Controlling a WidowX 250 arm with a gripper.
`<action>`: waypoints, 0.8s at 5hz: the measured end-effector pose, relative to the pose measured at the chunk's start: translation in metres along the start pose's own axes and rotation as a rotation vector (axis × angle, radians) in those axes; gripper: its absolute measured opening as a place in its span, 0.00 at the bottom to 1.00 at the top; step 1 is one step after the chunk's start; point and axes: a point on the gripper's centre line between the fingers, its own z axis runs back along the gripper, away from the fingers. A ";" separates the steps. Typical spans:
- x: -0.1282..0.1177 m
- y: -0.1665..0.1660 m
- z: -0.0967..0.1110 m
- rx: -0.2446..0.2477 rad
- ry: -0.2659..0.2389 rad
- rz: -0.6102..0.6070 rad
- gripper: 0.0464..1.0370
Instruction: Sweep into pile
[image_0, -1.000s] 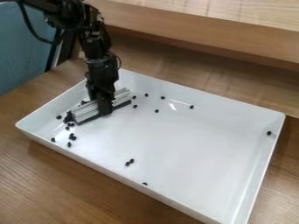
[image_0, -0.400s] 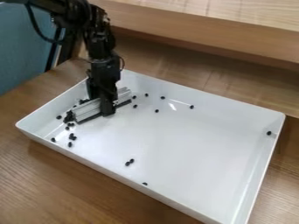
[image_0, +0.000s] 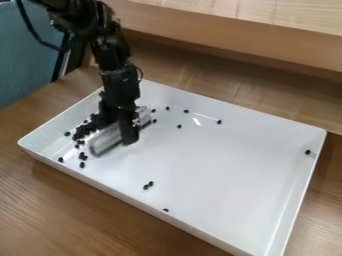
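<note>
My gripper (image_0: 128, 134) hangs low over the left part of the white tray (image_0: 220, 170), shut on a grey bar-shaped sweeper (image_0: 107, 140) that lies slanted across the tray. Behind the sweeper, on its left side, many small black pieces (image_0: 84, 130) lie bunched together. Other black pieces lie apart: a few near the left front wall, two (image_0: 148, 185) toward the front middle, several along the back, and one (image_0: 308, 152) at the right wall.
The tray's raised walls (image_0: 200, 234) surround the work area on a wooden table (image_0: 60, 210). A wooden ledge (image_0: 234, 42) runs behind it, and a blue panel (image_0: 23, 60) stands at the upper left.
The gripper and sweeper have shifted slightly toward the front right, away from the bunched pieces, which show more fully. One loose piece near the left front has moved slightly right.
</note>
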 end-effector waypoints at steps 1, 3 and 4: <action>0.000 -0.007 0.033 0.031 -0.058 0.022 0.96; 0.004 -0.025 0.061 0.064 -0.102 0.034 0.96; 0.008 -0.040 0.058 0.042 -0.075 0.016 0.96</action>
